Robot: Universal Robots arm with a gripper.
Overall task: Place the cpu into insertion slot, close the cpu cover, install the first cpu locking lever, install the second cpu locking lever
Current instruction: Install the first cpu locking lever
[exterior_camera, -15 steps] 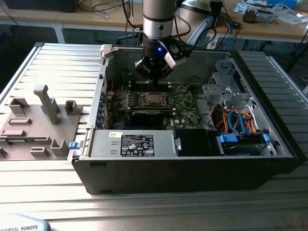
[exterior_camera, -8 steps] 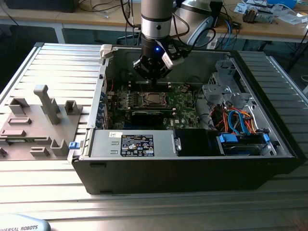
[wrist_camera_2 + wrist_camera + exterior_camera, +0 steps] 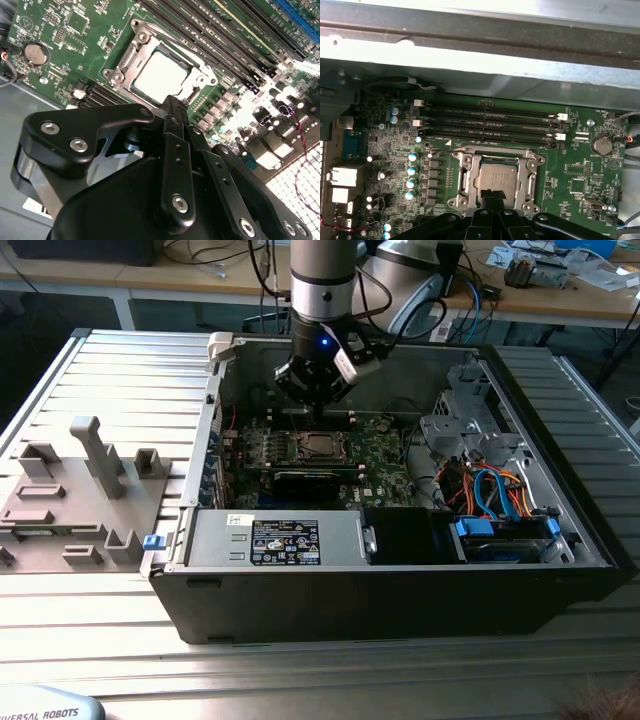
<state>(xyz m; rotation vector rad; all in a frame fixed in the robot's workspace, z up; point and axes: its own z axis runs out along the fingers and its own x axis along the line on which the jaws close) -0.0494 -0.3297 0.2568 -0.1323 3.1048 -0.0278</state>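
Fixtures first: at 9 o'clock in the exterior view we've got a grey tray of jigs (image 3: 70,500) sitting on the ribbed metal table (image 3: 120,380), just beside the open computer case (image 3: 400,590); inside the case, the green motherboard (image 3: 385,455) fills the middle, and the bundle of blue and orange cables (image 3: 495,495) sits over at 3 o'clock. The arm comes down from 12 o'clock, and its gripper (image 3: 316,405) hangs right above the socket. In both wrist views we see the cpu (image 3: 496,180) lying flat in its slot, silver top up, with the cpu cover (image 3: 495,157) down around it like a frame; the fingers (image 3: 175,125) are pinched together, nothing between them, tips just over the chip's near edge. Memory slots (image 3: 490,122) run alongside the socket; the coin battery (image 3: 601,145) sits well apart.
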